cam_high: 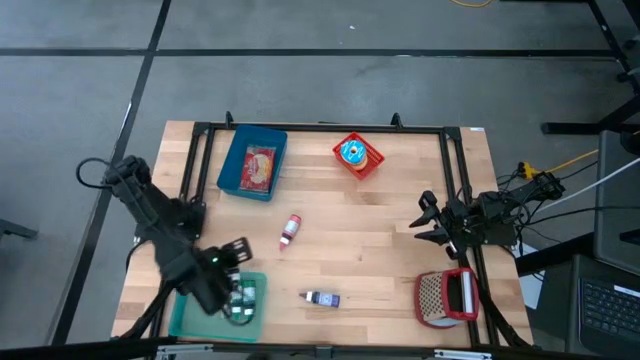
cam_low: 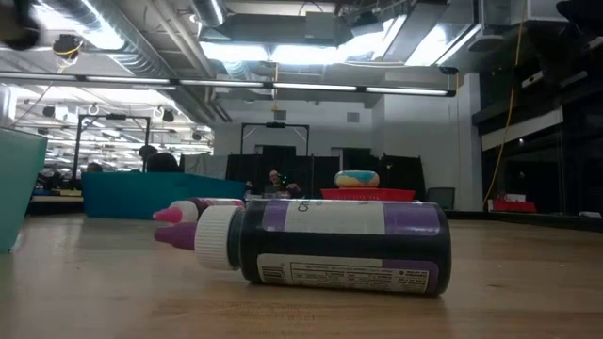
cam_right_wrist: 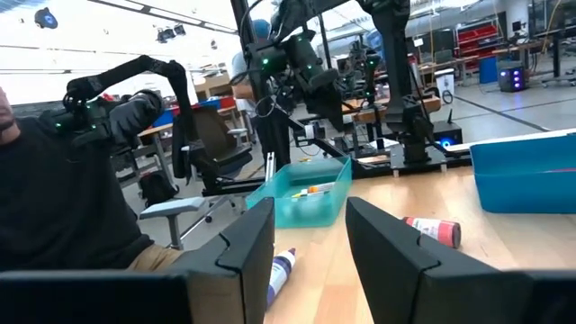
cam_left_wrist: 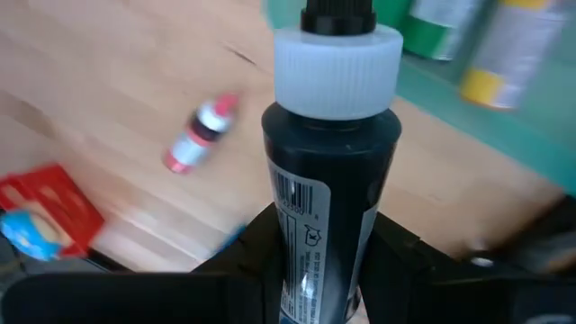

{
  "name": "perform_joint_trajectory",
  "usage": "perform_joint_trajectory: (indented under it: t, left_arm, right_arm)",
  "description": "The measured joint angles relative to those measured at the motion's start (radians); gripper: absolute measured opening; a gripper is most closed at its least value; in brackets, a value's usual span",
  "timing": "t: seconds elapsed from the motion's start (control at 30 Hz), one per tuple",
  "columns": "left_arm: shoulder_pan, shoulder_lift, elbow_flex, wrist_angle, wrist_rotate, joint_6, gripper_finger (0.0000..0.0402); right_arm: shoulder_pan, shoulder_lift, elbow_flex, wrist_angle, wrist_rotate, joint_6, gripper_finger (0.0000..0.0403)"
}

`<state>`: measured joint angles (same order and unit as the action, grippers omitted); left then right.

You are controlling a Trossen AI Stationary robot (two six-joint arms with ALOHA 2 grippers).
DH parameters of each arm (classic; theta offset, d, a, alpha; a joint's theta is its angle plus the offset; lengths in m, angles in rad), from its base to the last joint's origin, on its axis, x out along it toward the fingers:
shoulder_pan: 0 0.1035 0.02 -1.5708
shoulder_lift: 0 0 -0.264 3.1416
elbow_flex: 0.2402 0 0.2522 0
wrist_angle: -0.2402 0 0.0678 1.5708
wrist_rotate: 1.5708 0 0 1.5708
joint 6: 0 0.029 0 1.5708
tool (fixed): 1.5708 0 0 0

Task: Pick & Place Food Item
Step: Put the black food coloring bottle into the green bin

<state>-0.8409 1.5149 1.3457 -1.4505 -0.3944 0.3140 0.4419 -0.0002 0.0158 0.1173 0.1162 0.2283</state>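
Observation:
A dark bottle (cam_left_wrist: pixel 328 180) with a white ribbed cap sits in my left gripper (cam_left_wrist: pixel 328 270), which is shut on it. That gripper (cam_high: pixel 235 258) hangs at the table's near left, over the far edge of a teal tray (cam_high: pixel 215 310) holding several bottles. A pink-capped bottle (cam_high: pixel 290 230) lies on its side mid-table. A purple bottle (cam_high: pixel 322 298) lies on its side near the front edge. My right gripper (cam_right_wrist: pixel 310 243) waits open and empty at the right edge (cam_high: pixel 428 222). My left gripper pinches the dark bottle's body (cam_left_wrist: pixel 310 256), well below the cap, between its two fingers (cam_left_wrist: pixel 256 247). The bottle runs along the fingers, cap end sticking out past their tips. The fingers slant steeply down from above. The bottle is lifted clear of table and tray.
A blue bin (cam_high: pixel 252 163) with a red packet stands at the far left. A red tray (cam_high: pixel 358 155) with a blue-iced donut sits at the far middle. A red basket (cam_high: pixel 447 297) lies near the front right. Bare wood lies between them.

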Motion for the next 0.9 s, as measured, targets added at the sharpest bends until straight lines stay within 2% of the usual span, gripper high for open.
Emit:
perform_joint_trajectory:
  t: [0.1,0.33,0.6,0.73,0.9]
  left_arm:
    - [-0.081,0.011,0.0,-0.039,0.028,-0.124,0.0101]
    - [-0.207,0.071,-0.013,-0.037,0.089,-0.277,0.0101]
    - [-0.272,0.105,-0.183,0.016,0.235,-0.349,0.0101]
    - [-0.286,0.104,-0.249,0.101,0.252,-0.357,0.0101]
    - [-0.287,0.102,-0.262,0.149,0.254,-0.36,0.0101]
  right_arm:
    - [0.0,0.0,0.0,0.0,0.0,0.004,0.0142]
    - [0.0,0.0,0.0,0.001,0.0,0.026,0.0142]
    - [0.0,0.0,0.0,-0.003,0.0,0.023,0.0142]
    - [0.0,0.0,0.0,-0.007,0.0,0.023,0.0142]
    - [0.0,0.0,0.0,-0.007,0.0,0.022,0.0142]
